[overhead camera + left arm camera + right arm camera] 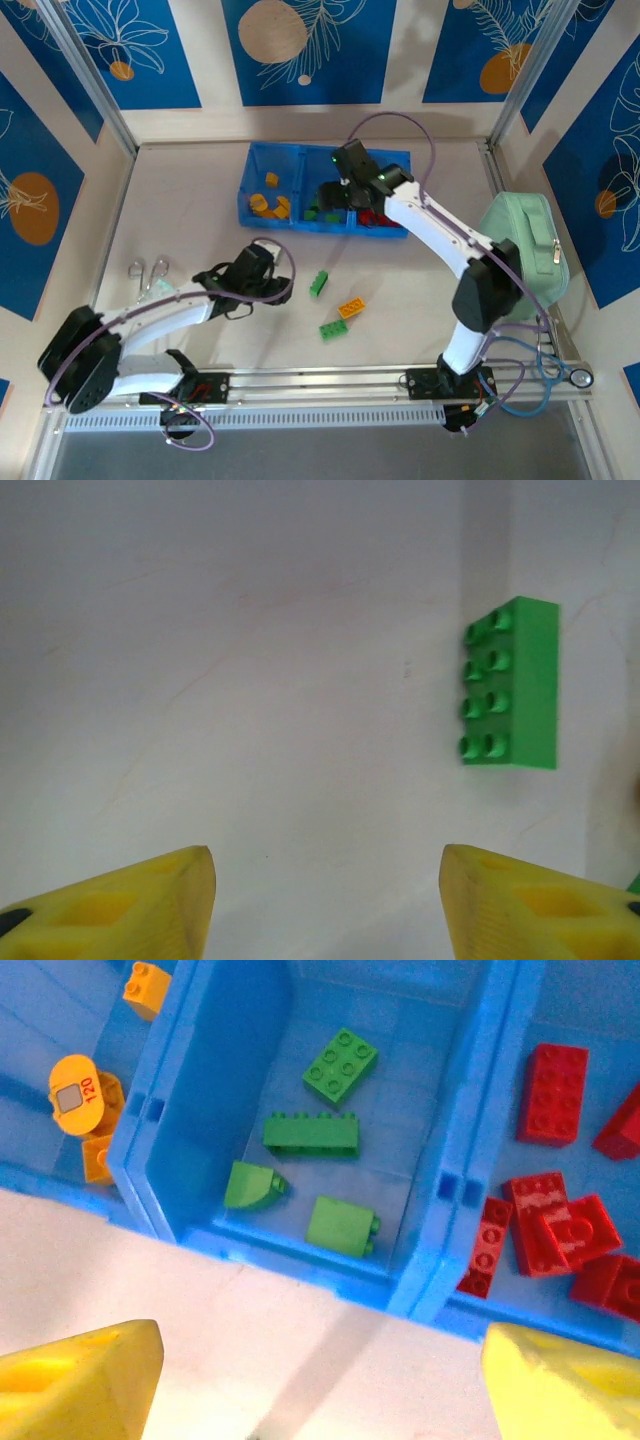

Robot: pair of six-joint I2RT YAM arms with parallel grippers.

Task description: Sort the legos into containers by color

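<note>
Got the left gripper (pixel 325 880) released and empty, green eight-stud brick (pixel 510 685) ahead to its right. Same with the right gripper (pixel 320 1360), released, green bricks (pixel 311 1133) in the blue bin (pixel 215 1110) straight ahead.

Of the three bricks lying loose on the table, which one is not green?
The orange brick. It lies between the other two, the farther green brick and the nearer green brick, slightly to their right.

You've got the bin (pixel 290 160) back-centre on the desk (pixel 200 200); three loose legos (pixel 333 329) in front of it, pouch (pixel 525 240) right, scissors (pixel 150 272) left.
</note>
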